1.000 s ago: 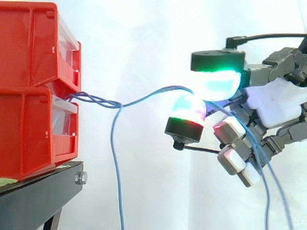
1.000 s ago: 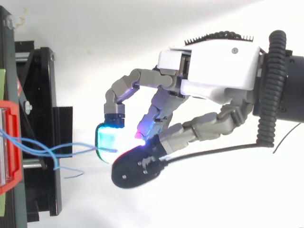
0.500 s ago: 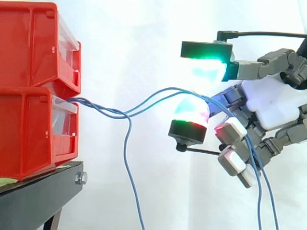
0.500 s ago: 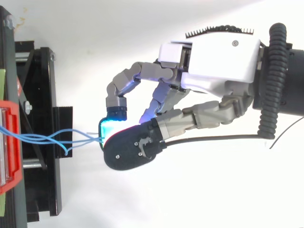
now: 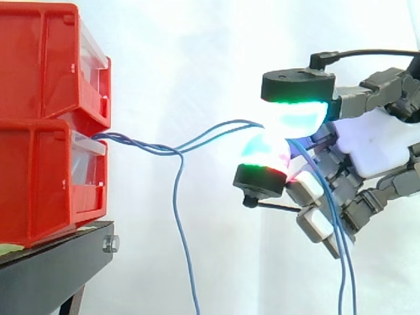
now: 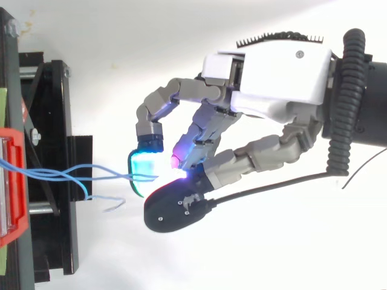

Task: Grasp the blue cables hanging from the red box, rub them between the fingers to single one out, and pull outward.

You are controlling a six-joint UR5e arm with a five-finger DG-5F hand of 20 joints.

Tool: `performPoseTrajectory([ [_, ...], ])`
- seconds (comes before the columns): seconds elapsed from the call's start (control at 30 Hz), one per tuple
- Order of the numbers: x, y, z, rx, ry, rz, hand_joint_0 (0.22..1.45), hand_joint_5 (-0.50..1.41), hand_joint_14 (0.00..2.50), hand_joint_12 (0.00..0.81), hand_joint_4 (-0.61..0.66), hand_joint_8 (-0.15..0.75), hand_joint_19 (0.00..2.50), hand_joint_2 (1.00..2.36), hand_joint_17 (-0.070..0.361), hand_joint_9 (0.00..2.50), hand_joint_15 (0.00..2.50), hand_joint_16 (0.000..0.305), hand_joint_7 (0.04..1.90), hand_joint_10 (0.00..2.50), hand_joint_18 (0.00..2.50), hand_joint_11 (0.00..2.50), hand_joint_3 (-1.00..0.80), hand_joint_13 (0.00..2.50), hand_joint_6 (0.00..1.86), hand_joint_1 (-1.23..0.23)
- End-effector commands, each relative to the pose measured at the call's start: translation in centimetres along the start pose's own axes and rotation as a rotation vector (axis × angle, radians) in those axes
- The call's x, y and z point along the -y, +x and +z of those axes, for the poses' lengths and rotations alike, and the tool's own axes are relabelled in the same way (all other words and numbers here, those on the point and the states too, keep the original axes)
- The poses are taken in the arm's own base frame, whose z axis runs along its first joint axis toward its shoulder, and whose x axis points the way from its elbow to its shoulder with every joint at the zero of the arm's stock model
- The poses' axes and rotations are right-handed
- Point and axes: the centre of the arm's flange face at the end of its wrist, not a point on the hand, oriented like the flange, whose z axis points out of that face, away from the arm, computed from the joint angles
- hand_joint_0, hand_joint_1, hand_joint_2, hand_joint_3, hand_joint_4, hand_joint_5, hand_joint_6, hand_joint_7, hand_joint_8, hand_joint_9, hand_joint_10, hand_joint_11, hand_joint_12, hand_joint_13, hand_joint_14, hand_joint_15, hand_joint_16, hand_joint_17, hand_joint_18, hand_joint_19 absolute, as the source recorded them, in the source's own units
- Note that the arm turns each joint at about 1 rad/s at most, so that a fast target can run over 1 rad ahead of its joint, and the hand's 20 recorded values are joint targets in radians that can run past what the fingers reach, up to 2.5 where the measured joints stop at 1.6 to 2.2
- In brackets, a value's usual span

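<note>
Red box (image 5: 39,118), black stand (image 5: 52,269), white curtain (image 5: 190,59)

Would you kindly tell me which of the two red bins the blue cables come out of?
The lower bin: the cables leave its top front, just under the upper bin, and run across to the hand.

The hand (image 5: 384,141) comes in from the right, palm facing left. Its upper pad (image 5: 296,117) glows green and presses down on a lower pad glowing cyan and red, with the cables (image 5: 216,130) pinched between them. The other fingers curl below the palm. From above, the hand (image 6: 272,78) arches forward with bent fingers and the fingertips (image 6: 145,168) in front.
</note>
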Motion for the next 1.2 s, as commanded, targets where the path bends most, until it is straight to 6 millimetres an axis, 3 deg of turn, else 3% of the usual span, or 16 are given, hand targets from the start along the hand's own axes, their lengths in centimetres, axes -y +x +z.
performPoseTrajectory([
  [0.0,0.1,-0.1,0.0,0.001,0.002,0.0,0.69,-0.19,0.02,0.341,-0.02,0.234,0.56,1.02,0.104,0.92,0.62,0.046,1.01,0.02,0.75,0.66,-0.26,0.87,0.92,-0.92],
  [0.07,0.1,-0.1,0.0,0.001,0.004,-0.001,0.69,-0.2,0.02,0.337,0.03,0.227,0.55,1.01,0.104,0.89,0.62,0.046,0.95,0.02,0.74,0.66,-0.37,0.85,0.92,-0.94],
  [0.1,0.1,-0.2,0.0,0.002,0.002,0.0,0.64,-0.2,0.03,0.334,0.04,0.226,0.57,1.0,0.104,0.88,0.62,0.046,0.94,0.02,0.74,0.64,-0.5,0.85,0.91,-0.89],
  [0.2,0.1,-0.3,0.0,0.004,0.004,0.0,0.5,-0.21,0.03,0.371,0.1,0.266,0.61,1.0,0.12,0.91,0.63,0.053,0.9,0.02,0.77,0.65,-0.5,0.9,0.91,-0.7],
  [0.43,0.1,-1.1,0.0,0.012,0.004,0.004,0.52,-0.19,0.02,0.381,0.11,0.288,0.63,1.0,0.12,1.01,0.63,0.053,0.93,0.02,0.78,0.66,-0.5,0.94,0.89,-0.46],
  [0.67,0.1,-1.2,0.0,0.003,0.007,0.006,0.6,-0.19,0.03,0.363,0.09,0.276,0.64,1.01,0.114,1.0,0.64,0.051,0.95,0.02,0.77,0.67,-0.33,0.93,0.89,-0.62],
  [0.87,0.2,-1.2,0.1,0.002,0.007,0.002,0.61,-0.2,0.03,0.36,0.1,0.268,0.63,1.01,0.113,0.96,0.64,0.05,0.92,0.02,0.77,0.66,-0.36,0.92,0.9,-0.7],
  [0.97,0.3,-0.9,0.1,-0.001,0.008,0.0,0.57,-0.2,0.03,0.36,0.11,0.269,0.63,1.0,0.114,0.97,0.64,0.051,0.9,0.02,0.78,0.67,-0.47,0.92,0.9,-0.63],
  [1.17,0.4,-0.5,0.0,-0.005,0.012,0.0,0.52,-0.2,0.02,0.375,0.12,0.281,0.62,1.0,0.119,0.98,0.64,0.053,0.89,0.02,0.79,0.65,-0.5,0.93,0.89,-0.52],
])
